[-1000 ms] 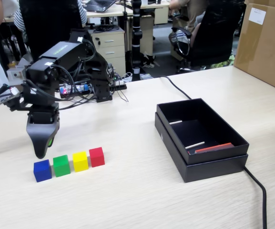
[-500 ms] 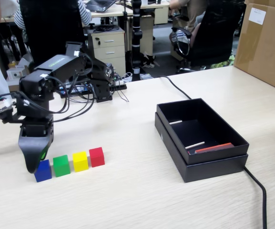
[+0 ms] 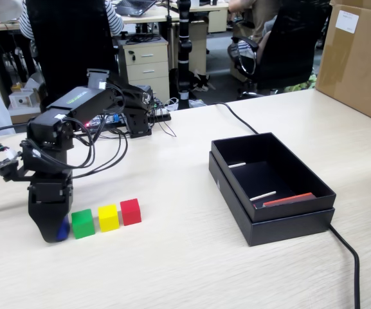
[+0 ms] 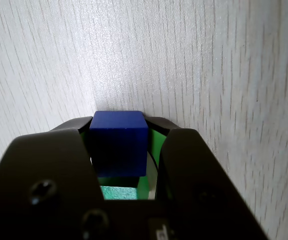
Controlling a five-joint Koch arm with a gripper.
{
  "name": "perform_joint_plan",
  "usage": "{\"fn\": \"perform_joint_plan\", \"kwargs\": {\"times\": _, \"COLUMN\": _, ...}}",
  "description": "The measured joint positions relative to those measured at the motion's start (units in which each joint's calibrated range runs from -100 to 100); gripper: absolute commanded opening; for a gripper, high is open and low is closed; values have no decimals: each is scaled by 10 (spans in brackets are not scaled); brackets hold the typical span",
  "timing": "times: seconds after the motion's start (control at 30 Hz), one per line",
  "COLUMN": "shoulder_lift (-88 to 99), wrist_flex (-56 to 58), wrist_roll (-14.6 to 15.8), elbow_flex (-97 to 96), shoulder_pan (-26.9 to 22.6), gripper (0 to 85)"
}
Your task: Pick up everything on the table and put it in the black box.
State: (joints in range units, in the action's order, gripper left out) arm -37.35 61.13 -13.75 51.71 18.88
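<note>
With the gripper (image 4: 120, 150) down on the table (image 3: 185, 270) near its left edge, jaws closed on the blue cube (image 4: 119, 142), lift straight up, clear of the green cube (image 3: 82, 223) just beside.

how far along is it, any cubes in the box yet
None yet. The black box holds only thin white sticks and a flat red strip, no cubes. In hand: the end effector is down at the table with the blue cube between its jaws; they have closed on it. Left: the green cube, yellow cube and red cube sit in their row.
</note>
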Motion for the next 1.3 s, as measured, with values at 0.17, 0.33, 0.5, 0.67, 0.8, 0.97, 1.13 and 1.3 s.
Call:
{"fn": "perform_joint_plan", "kwargs": {"times": 0.17, "shoulder_lift": 78, "wrist_flex": 6, "wrist_roll": -1, "elbow_flex": -35, "shoulder_pan": 10, "gripper": 37}}
{"fn": "perform_joint_plan", "kwargs": {"times": 0.33, "shoulder_lift": 475, "wrist_flex": 36, "wrist_roll": 13, "elbow_flex": -235, "shoulder_pan": -13, "gripper": 41}}
{"fn": "perform_joint_plan", "kwargs": {"times": 0.5, "shoulder_lift": 708, "wrist_flex": 84, "wrist_roll": 63, "elbow_flex": -383, "shoulder_pan": -107, "gripper": 41}}
{"fn": "perform_joint_plan", "kwargs": {"times": 0.67, "shoulder_lift": 788, "wrist_flex": 84, "wrist_roll": 130, "elbow_flex": -427, "shoulder_pan": -215, "gripper": 43}}
{"fn": "perform_joint_plan", "kwargs": {"times": 0.8, "shoulder_lift": 764, "wrist_flex": 84, "wrist_roll": 167, "elbow_flex": -417, "shoulder_pan": -270, "gripper": 43}}
{"fn": "perform_joint_plan", "kwargs": {"times": 0.97, "shoulder_lift": 663, "wrist_flex": 84, "wrist_roll": 189, "elbow_flex": -342, "shoulder_pan": -309, "gripper": 80}}
{"fn": "perform_joint_plan", "kwargs": {"times": 1.13, "shoulder_lift": 535, "wrist_flex": 84, "wrist_roll": 206, "elbow_flex": -286, "shoulder_pan": -324, "gripper": 80}}
{"fn": "perform_joint_plan", "kwargs": {"times": 1.3, "shoulder_lift": 465, "wrist_flex": 84, "wrist_roll": 215, "elbow_flex": -256, "shoulder_pan": -334, "gripper": 80}}
